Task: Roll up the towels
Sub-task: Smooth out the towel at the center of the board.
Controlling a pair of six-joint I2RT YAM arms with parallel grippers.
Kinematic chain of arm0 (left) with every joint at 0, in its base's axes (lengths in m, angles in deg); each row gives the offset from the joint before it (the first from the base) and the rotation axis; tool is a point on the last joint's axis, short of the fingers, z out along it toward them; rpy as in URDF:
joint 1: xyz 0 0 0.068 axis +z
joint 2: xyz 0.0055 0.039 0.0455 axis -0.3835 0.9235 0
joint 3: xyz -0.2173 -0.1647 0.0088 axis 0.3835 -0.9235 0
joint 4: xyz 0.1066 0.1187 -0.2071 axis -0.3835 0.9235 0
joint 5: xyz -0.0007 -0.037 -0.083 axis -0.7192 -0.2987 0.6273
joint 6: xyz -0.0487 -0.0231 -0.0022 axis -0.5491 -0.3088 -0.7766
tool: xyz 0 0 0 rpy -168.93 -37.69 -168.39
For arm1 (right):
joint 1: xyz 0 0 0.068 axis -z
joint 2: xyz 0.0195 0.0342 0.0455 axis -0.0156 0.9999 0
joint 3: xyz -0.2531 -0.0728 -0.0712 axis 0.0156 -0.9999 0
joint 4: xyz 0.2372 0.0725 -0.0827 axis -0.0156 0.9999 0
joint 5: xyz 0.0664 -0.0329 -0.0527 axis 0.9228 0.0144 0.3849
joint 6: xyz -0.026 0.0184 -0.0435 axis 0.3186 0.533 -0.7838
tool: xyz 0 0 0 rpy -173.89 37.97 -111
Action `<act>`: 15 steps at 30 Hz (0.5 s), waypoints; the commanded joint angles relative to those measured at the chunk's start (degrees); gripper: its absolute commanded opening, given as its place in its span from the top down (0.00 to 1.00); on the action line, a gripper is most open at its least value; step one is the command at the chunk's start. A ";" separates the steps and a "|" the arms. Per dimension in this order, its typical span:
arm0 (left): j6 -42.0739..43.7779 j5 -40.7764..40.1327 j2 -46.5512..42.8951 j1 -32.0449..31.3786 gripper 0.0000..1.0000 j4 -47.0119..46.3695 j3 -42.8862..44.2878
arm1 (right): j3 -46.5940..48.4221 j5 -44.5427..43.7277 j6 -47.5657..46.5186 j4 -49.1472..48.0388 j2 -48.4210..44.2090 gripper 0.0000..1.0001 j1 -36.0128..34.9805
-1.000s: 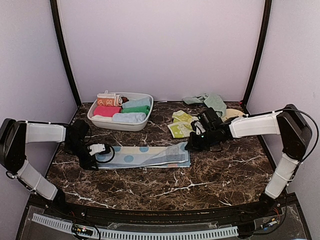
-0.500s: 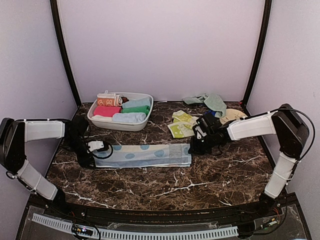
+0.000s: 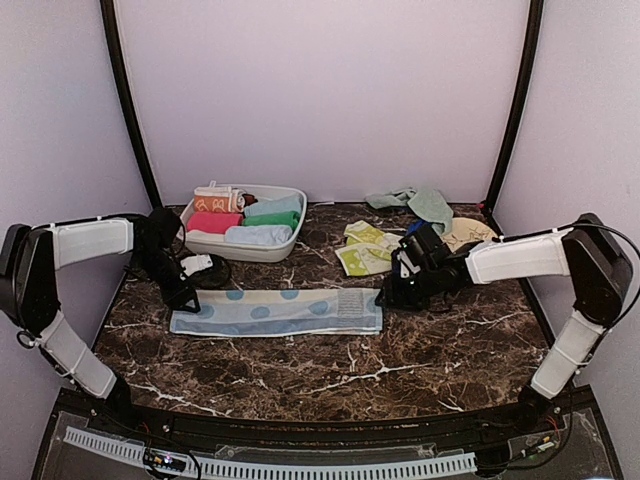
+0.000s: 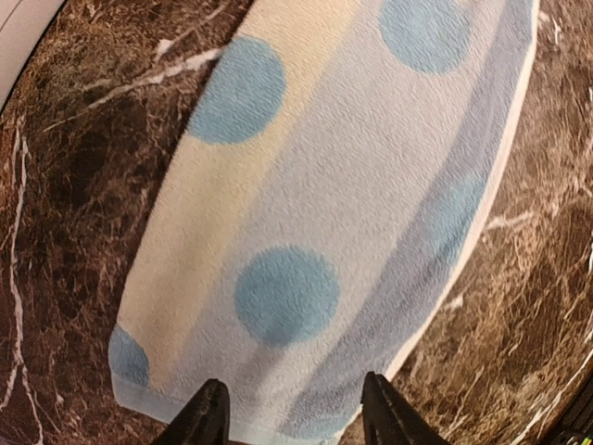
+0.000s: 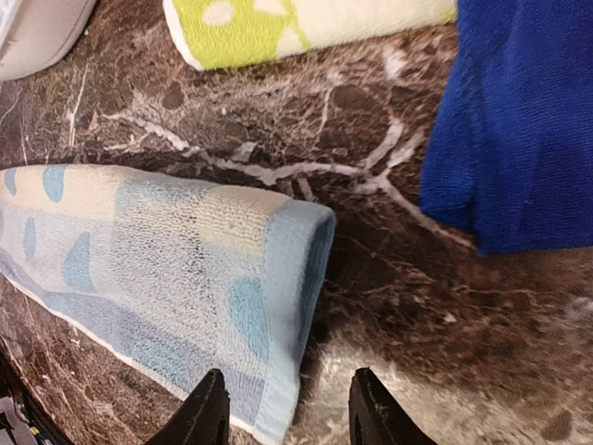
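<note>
A light-blue towel with blue dots (image 3: pixel 277 311) lies folded in a long strip across the middle of the table. My left gripper (image 3: pixel 190 296) is open and empty just above its left end (image 4: pixel 278 278). My right gripper (image 3: pixel 385 297) is open and empty at its right end, whose edge curls up a little (image 5: pixel 278 306). A yellow-green towel (image 3: pixel 362 250) and a dark blue towel (image 5: pixel 514 130) lie behind the right gripper. A mint towel (image 3: pixel 420 203) lies at the back right.
A white oval tub (image 3: pixel 242 246) at the back left holds several rolled towels, peach-orange, pink, green and light blue. A round beige disc (image 3: pixel 465 231) lies at the back right. The table is dark marble (image 3: pixel 330 370).
My left gripper has lifted from the towel's left end and drawn back toward the tub. The towel now lies flat and straight. My right gripper has barely moved.
</note>
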 commanded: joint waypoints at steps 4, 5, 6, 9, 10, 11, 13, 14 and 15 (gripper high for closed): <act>-6.80 7.57 6.87 -1.59 0.51 -2.75 7.80 | -5.06 -2.96 2.54 -2.46 -12.33 0.72 -2.05; -6.93 8.02 7.45 -1.98 0.51 -2.92 8.50 | -6.50 -0.95 3.82 -4.41 -11.79 0.78 -2.45; -7.06 8.50 8.12 -2.27 0.51 -3.19 9.10 | -6.71 0.48 4.34 -5.52 -10.58 0.84 -2.96; -8.17 8.90 10.17 -3.63 0.52 -4.06 10.37 | -6.86 3.45 5.71 -8.63 -6.93 0.97 -4.48; -8.45 8.96 10.58 -4.08 0.52 -4.62 10.53 | -6.89 4.46 6.28 -9.90 -4.72 0.98 -4.75; -8.58 9.06 10.87 -4.44 0.52 -5.38 10.51 | -6.92 5.04 6.71 -10.83 -3.24 0.99 -4.92; -8.98 8.74 11.42 -5.37 0.53 -6.83 10.38 | -6.99 5.77 7.36 -12.04 -0.94 1.00 -4.98; -9.41 8.39 11.68 -5.90 0.54 -7.71 10.33 | -7.25 5.68 7.76 -12.43 -0.08 1.00 -4.97; -9.98 8.18 11.90 -6.46 0.56 -8.75 10.45 | -7.62 5.50 8.04 -12.61 0.51 1.00 -4.98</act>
